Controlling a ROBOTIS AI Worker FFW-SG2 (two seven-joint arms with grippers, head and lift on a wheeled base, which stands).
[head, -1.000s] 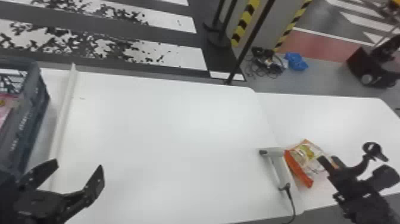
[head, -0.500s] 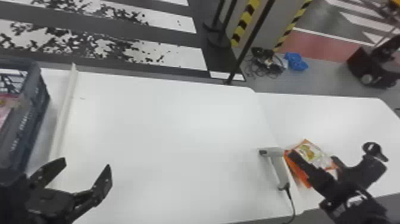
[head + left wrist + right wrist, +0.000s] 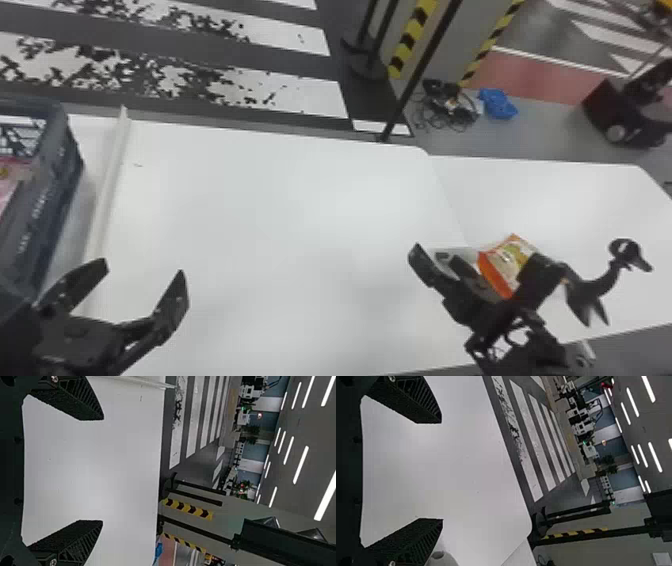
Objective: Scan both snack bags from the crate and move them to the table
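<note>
"What just changed on your side?"

"My right pincer (image 3: 440, 471) has swung leftward, away from the orange bag (image 3: 512, 250), and is now close by the scanner (image 3: 445, 560). Its fingers are spread, nothing between them. The bag didn't come along; it lies on the table (image 3: 280, 210), just right of the scanner."

"And the left?"

"My left pincer (image 3: 103, 470) has barely shifted. It's spread too, gripping nothing, well left of the scanner, near the crate (image 3: 47, 205)."

"So what does that mean for the job?"

"I take it one bag is delivered and I've let go of it, though I can't tell from here whether it was scanned. A pink pack (image 3: 7, 186) sits in the crate, farther left of the scanner, and I'd guess that's the second one."

"Next move?"

"Left pincer to the crate, I'd say, while the right one stays handy for the scanner. I should mind that right finger: it's near enough to knock the scanner if I drop carelessly."
</note>
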